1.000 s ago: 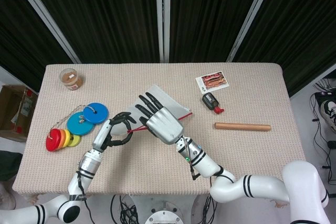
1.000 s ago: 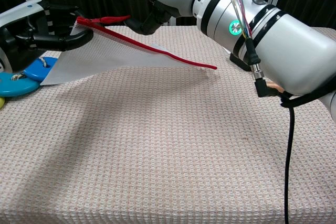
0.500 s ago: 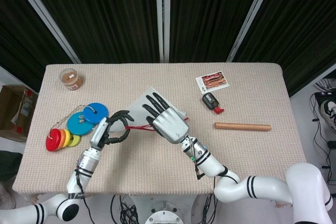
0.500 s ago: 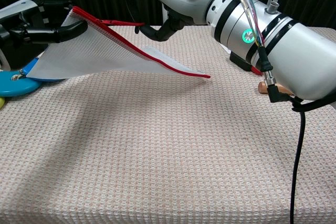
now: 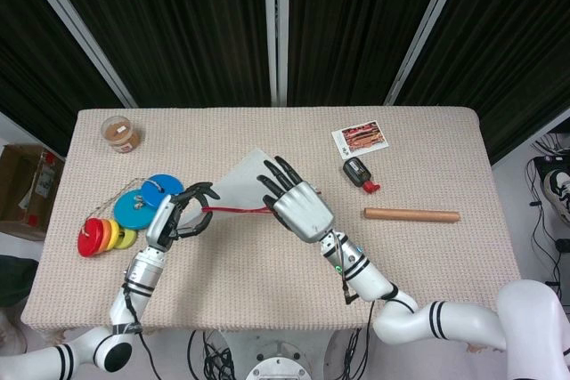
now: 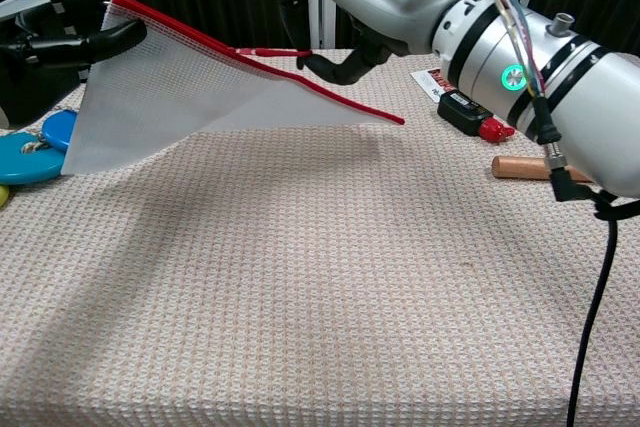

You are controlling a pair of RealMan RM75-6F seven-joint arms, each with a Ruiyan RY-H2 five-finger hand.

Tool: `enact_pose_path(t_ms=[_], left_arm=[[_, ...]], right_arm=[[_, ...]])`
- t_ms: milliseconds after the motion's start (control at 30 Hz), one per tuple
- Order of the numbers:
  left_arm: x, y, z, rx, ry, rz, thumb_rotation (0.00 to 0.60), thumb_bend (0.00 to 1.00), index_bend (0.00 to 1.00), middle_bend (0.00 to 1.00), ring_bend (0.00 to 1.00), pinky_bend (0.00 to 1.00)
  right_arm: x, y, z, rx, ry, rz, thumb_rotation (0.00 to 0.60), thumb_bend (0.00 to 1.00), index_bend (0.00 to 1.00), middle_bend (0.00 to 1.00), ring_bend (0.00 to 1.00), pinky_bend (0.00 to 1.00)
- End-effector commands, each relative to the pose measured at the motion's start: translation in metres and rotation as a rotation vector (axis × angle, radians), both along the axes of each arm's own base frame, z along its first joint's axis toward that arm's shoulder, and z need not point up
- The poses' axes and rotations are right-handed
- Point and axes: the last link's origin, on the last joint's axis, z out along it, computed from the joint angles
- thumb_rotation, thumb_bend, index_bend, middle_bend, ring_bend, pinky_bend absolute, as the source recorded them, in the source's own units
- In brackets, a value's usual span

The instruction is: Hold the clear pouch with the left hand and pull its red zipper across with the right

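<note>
From the head view, my left hand [image 5: 178,215] grips the near-left corner of the clear pouch [image 5: 245,180], fingers curled around its edge. The pouch is lifted off the table [image 5: 427,166], its red zipper [image 5: 236,209] running rightwards to my right hand [image 5: 298,206]. That hand's fingers lie spread over the pouch; its thumb is hidden beneath, so I cannot tell from here what it pinches. To the left lie coloured discs [image 5: 134,211] and a small jar [image 5: 118,133]; to the right, a card [image 5: 360,138], a black-and-red tool [image 5: 359,173] and a wooden rod [image 5: 411,214].

In the chest view, the pouch [image 6: 190,97] hangs tilted from my left hand [image 6: 60,37], its far corner low, near the cloth. My right hand [image 6: 345,52] seems to pinch the zipper pull [image 6: 270,51].
</note>
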Motion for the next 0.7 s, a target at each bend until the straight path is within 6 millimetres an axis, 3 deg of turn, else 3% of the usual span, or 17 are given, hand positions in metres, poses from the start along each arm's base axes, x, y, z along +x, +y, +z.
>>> enact_pose_path(t_ms=[33,400,700], left_arm=[[-0.006,0.002,0.0,0.005,0.007,0.012,0.6,0.62,0.76,0.4,0.19,0.18],[-0.028,0.005,-0.003,-0.001,0.076,0.034,0.6,0.62,0.76,0.4,0.19,0.18],[-0.036,0.009,-0.008,-0.005,0.102,0.044,0.6,0.62,0.76,0.4,0.19,0.18]], right_arm=[[-0.017,0.001,0.007,-0.011,0.008,-0.028,0.6,0.62,0.73,0.19,0.0,0.0],[-0.082,0.01,0.035,-0.049,0.045,-0.129,0.6,0.62,0.74,0.19,0.0,0.0],[-0.124,0.02,0.044,-0.053,0.051,-0.203,0.6,0.62,0.74,0.19,0.0,0.0]])
